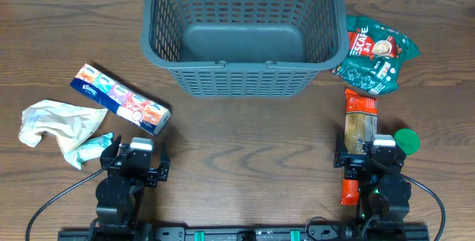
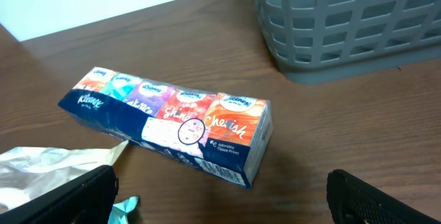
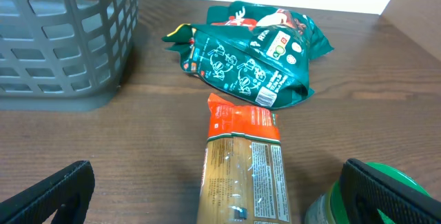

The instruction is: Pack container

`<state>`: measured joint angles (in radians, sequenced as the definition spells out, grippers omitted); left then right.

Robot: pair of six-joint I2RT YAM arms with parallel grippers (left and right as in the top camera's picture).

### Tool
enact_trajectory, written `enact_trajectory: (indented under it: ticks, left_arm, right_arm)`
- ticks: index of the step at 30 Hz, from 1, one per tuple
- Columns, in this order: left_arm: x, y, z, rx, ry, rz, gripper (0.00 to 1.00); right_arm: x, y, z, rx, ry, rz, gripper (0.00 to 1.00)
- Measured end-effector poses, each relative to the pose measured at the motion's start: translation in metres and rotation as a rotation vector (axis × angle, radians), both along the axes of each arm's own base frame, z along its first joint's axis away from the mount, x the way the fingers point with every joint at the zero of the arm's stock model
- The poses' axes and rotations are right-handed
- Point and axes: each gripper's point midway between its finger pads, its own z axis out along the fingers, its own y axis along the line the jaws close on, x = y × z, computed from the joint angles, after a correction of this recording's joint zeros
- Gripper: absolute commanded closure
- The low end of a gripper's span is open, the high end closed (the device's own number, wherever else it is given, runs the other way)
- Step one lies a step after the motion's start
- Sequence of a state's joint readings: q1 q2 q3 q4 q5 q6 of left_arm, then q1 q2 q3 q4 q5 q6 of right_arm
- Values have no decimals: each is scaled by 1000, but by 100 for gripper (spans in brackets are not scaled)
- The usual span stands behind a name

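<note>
The dark grey slotted basket (image 1: 237, 69) stands at the back centre with nothing in it; a corner shows in the left wrist view (image 2: 344, 38) and the right wrist view (image 3: 62, 58). My left gripper (image 1: 133, 159) is open and empty, just in front of a Kleenex tissue pack (image 1: 121, 98) (image 2: 172, 117). My right gripper (image 1: 369, 156) is open over an orange-ended noodle packet (image 1: 359, 133) (image 3: 242, 162), its fingers apart on either side of it. A green Nescafe bag (image 1: 375, 55) (image 3: 251, 55) lies right of the basket.
A crumpled white cloth (image 1: 56, 122) (image 2: 48, 165) and a small teal wrapper (image 1: 95, 146) lie at the left. A green-lidded jar (image 1: 406, 141) (image 3: 365, 196) stands right of the noodle packet, by my right finger.
</note>
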<state>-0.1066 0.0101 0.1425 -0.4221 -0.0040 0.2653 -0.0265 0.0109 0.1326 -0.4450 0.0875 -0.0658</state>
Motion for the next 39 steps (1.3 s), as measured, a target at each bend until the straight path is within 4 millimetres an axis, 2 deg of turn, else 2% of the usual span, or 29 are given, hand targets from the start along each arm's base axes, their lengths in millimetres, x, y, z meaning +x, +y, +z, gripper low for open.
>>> enact_trajectory:
  ticks: [8, 21, 29, 32, 36, 39]
  left_arm:
    - [0, 0, 0, 0, 0, 0, 1]
    - [0, 0, 0, 0, -1, 0, 2]
    - [0, 0, 0, 0, -1, 0, 2]
    - [0, 0, 0, 0, -1, 0, 2]
    - [0, 0, 0, -4, -2, 2, 2]
    - [0, 0, 0, -7, -2, 3, 2]
  right_arm:
    - [0, 0, 0, 7, -1, -2, 1]
    - [1, 4, -4, 258, -9, -63, 1]
    - [1, 11, -10, 322, 32, -51, 1]
    - [2, 13, 1, 329, 40, -44, 1]
    - [7, 19, 34, 346, 35, -6, 1]
    - [9, 24, 49, 357, 84, 9, 1]
